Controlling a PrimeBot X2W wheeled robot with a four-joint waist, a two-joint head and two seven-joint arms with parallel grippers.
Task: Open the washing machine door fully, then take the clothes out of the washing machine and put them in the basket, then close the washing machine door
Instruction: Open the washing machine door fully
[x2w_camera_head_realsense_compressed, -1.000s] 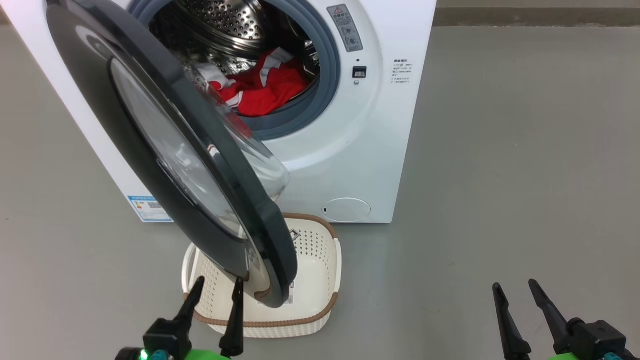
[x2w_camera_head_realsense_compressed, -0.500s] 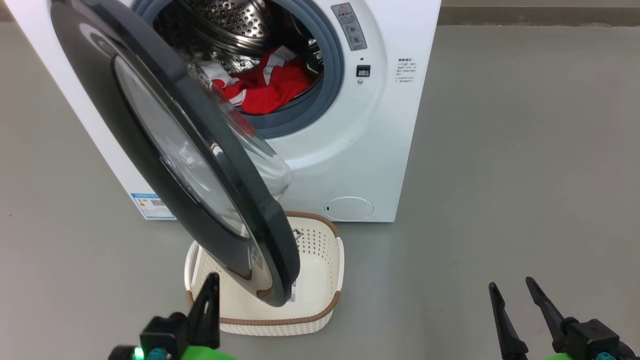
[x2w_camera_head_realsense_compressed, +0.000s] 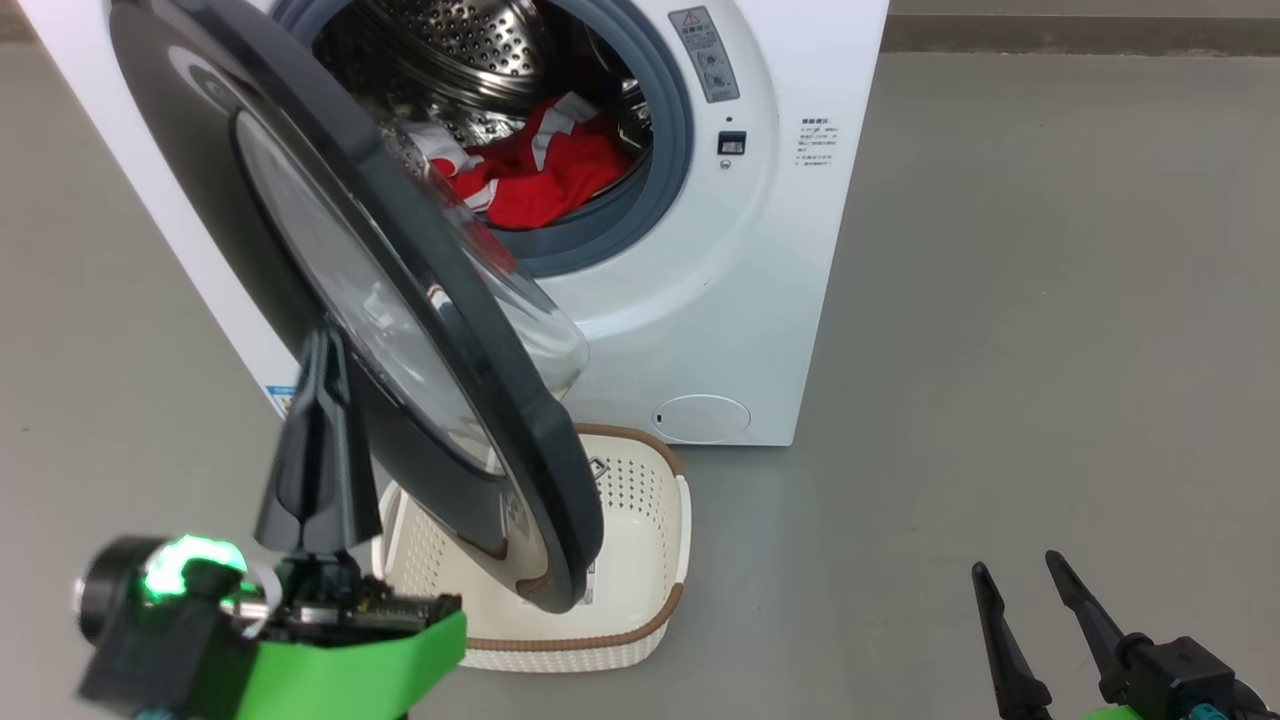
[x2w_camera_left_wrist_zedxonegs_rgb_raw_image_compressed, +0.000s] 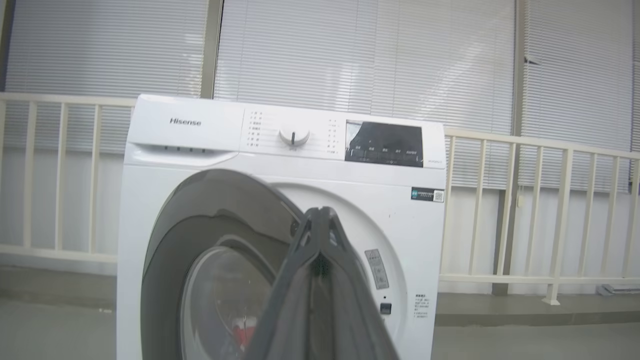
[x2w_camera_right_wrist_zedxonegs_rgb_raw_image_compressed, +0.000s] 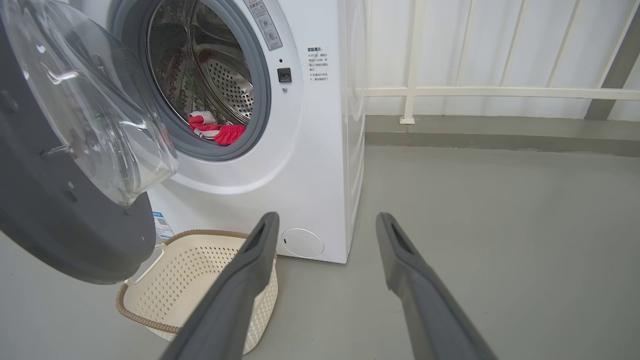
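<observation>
The washing machine door (x2w_camera_head_realsense_compressed: 400, 330) stands only partly open, over the basket (x2w_camera_head_realsense_compressed: 640, 540). The red clothes (x2w_camera_head_realsense_compressed: 540, 175) lie in the drum (x2w_camera_head_realsense_compressed: 470, 40). The left end effector (x2w_camera_head_realsense_compressed: 322, 345) is pinched shut, empty, by the door; the right end effector (x2w_camera_head_realsense_compressed: 1015, 562) gapes wide.

The white front-loading washer (x2w_camera_head_realsense_compressed: 700, 300) stands with its door (x2w_camera_head_realsense_compressed: 340, 270) swung partway out on the left hinge, glossy black rim and bulging clear glass window angled toward the camera. Red clothes (x2w_camera_head_realsense_compressed: 545, 180) with white trim lie heaped at the bottom of the perforated steel drum (x2w_camera_head_realsense_compressed: 470, 50), just behind the grey-blue gasket (x2w_camera_head_realsense_compressed: 670, 130). The cream perforated basket (x2w_camera_head_realsense_compressed: 655, 530), brown-rimmed and empty, sits upright just in front of the washer's base, its left part beneath the door's lower edge.
</observation>
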